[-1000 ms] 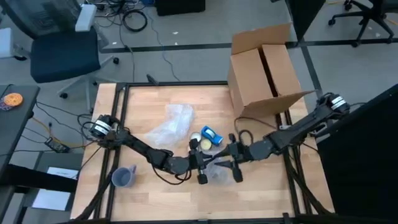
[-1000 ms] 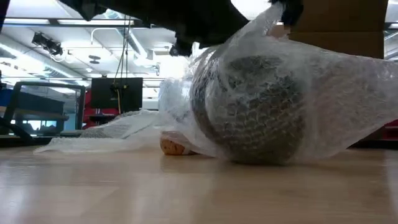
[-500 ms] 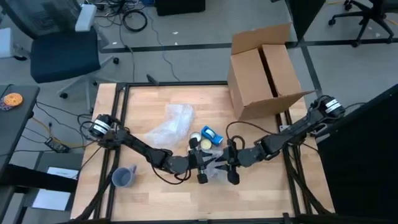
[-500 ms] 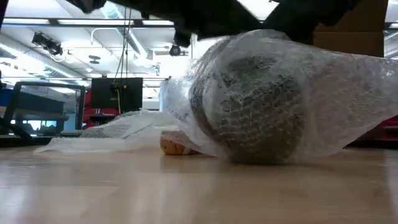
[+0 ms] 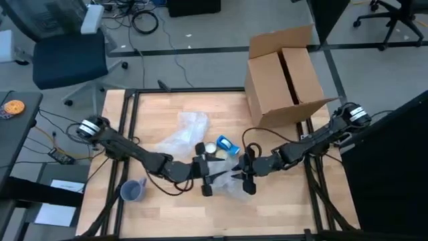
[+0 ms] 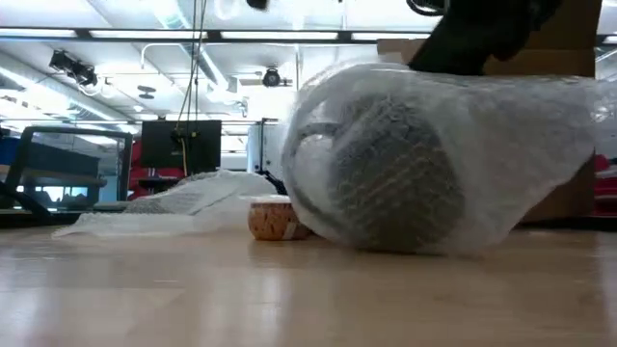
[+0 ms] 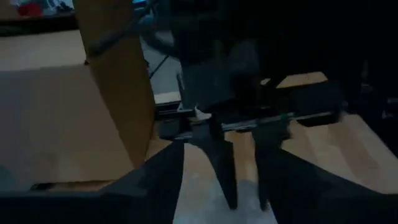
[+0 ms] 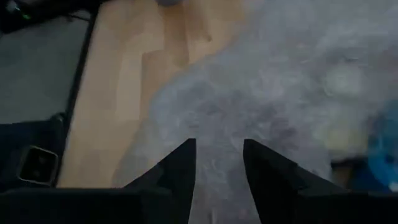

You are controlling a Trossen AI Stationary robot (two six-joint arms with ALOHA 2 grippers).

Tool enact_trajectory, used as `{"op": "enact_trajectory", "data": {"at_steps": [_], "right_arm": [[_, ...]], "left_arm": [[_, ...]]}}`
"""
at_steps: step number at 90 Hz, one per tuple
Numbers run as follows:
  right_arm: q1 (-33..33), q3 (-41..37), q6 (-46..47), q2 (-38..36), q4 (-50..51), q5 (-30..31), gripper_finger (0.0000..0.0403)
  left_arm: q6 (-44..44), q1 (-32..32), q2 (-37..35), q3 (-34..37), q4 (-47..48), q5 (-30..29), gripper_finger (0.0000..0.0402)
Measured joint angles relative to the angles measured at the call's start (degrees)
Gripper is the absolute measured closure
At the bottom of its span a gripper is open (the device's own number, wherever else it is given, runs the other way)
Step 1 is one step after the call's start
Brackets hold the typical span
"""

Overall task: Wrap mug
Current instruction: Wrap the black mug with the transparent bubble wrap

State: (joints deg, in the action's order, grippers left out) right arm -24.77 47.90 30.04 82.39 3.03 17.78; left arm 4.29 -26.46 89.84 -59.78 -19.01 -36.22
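Note:
The mug [image 6: 386, 169] lies on its side on the table, bundled in bubble wrap [image 5: 227, 182] that covers it all round. My right gripper [image 8: 217, 162] is on top of the bundle's right part, its fingers close together with wrap between them. The left wrist view shows it pointing down [image 7: 242, 180]. My left gripper [image 5: 212, 177] stands open just left of the bundle; whether it touches the wrap does not show. My right gripper pinches the bubble wrap on top of the bundle [image 8: 219, 134] between its two fingers, slanting down from the table's right side. How many layers it has does not show. The wrap lies draped over the mug, which rests on the table.
A second sheet of bubble wrap [image 5: 184, 132] lies behind the bundle. Tape rolls [image 5: 211, 150] and a blue roll [image 5: 228, 144] sit beside it. A blue mug [image 5: 132, 191] stands near the front left. An open cardboard box [image 5: 284, 73] stands at the back right.
My right gripper has carried the raised flap of wrap toward the table's left and down, so it now lies folded over the mug. My left gripper has drawn back toward the table's left edge, off the top of the bundle.

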Motion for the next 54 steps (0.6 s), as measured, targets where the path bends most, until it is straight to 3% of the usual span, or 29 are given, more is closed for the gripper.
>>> {"op": "enact_trajectory", "data": {"at_steps": [12, 34, 54], "right_arm": [[0.00, 0.00, 0.88, 0.00, 1.33, 0.02, 0.0290], [0.34, 0.00, 0.94, 0.00, 1.40, -2.54, 0.0290], [0.70, 2.07, 0.03, -0.81, 4.04, -4.44, 0.0290]], "left_arm": [[-2.89, -0.74, -0.18, -0.03, 3.12, 0.97, 0.0214], [-12.02, 1.26, 9.27, -0.01, 2.92, 1.91, 0.0213], [-12.89, 2.47, 14.62, -0.02, -1.00, 7.90, 0.0214]]}}
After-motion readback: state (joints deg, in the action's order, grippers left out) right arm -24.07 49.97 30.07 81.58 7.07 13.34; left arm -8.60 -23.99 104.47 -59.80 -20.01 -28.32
